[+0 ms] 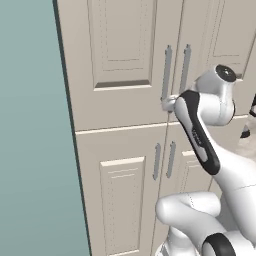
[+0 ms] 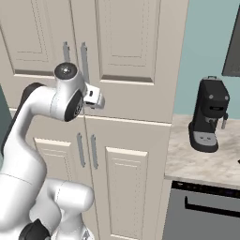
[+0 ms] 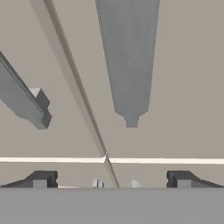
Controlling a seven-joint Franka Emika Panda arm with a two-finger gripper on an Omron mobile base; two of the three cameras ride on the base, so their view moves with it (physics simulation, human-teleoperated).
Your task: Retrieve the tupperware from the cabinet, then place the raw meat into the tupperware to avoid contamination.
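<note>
The tall beige cabinet (image 1: 120, 50) (image 2: 131, 42) has all its doors closed. Its upper doors carry two slim grey bar handles (image 1: 167, 72) (image 2: 84, 61). My gripper (image 1: 167, 104) (image 2: 93, 98) hovers open at the lower ends of these handles, close to the door face. In the hand view one handle (image 3: 129, 57) hangs above the gap between my fingertips (image 3: 41, 179), and the gripper (image 3: 111, 179) holds nothing. A second handle (image 3: 22, 100) lies off to the left. The tupperware and the raw meat are out of view.
A black coffee machine (image 2: 208, 115) stands on the marble counter (image 2: 197, 159) right of the cabinet, above a grey appliance front (image 2: 206, 211). A teal wall (image 1: 30, 150) borders the cabinet's left side. My own arm (image 1: 200, 135) crosses the lower doors.
</note>
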